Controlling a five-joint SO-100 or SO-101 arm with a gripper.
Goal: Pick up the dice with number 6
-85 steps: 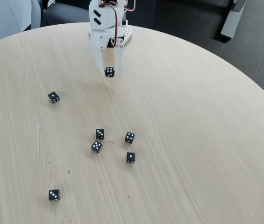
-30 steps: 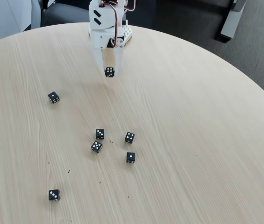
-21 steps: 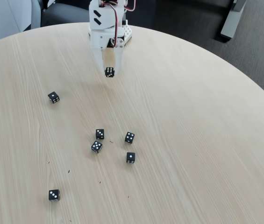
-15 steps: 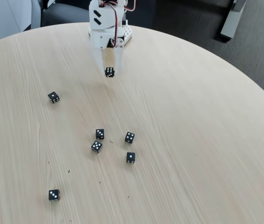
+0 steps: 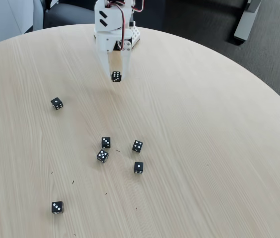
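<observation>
One die, the dice with number 6 [image 5: 116, 76], sits pinched in the gripper [image 5: 116, 74], apparently lifted off the bench [image 5: 204, 148]; six other dice lie below; the pick looks done.

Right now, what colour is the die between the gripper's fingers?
Black with white pips, seen in the fixed view: the die sits in the white gripper.

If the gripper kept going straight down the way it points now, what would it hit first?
Probably just bare table. The gripper points down, shut on the six-pip die, and no other die lies near it; its height is unclear.
</observation>
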